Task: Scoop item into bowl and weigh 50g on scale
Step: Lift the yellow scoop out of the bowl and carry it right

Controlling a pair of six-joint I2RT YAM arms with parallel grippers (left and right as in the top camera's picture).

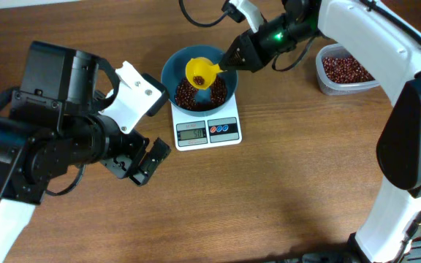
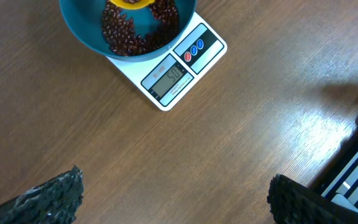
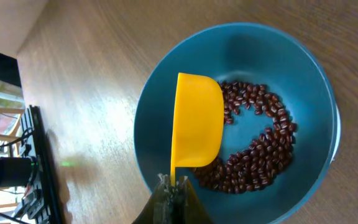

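Overhead: the right gripper clamps the yellow scoop by its handle above the blue bowl. The bowl holds beans and sits on the scale, mid-counter.
Left wrist: the left gripper hangs spread wide, empty.
Right wrist: the scoop hangs over the beans.

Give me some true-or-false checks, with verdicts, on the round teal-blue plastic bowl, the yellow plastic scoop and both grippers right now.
1. The round teal-blue plastic bowl sits on the small flat white rectangular scale. True.
2. The yellow plastic scoop lies on the table beside the scale. False: the right gripper is shut on its handle and holds it over the bowl.
3. The bowl is empty. False: small dark red-brown beans lie in it.
4. The left gripper is open and holds nothing, off to the side of the scale. True.
5. The clear rounded-square plastic tub has beans in it. True.
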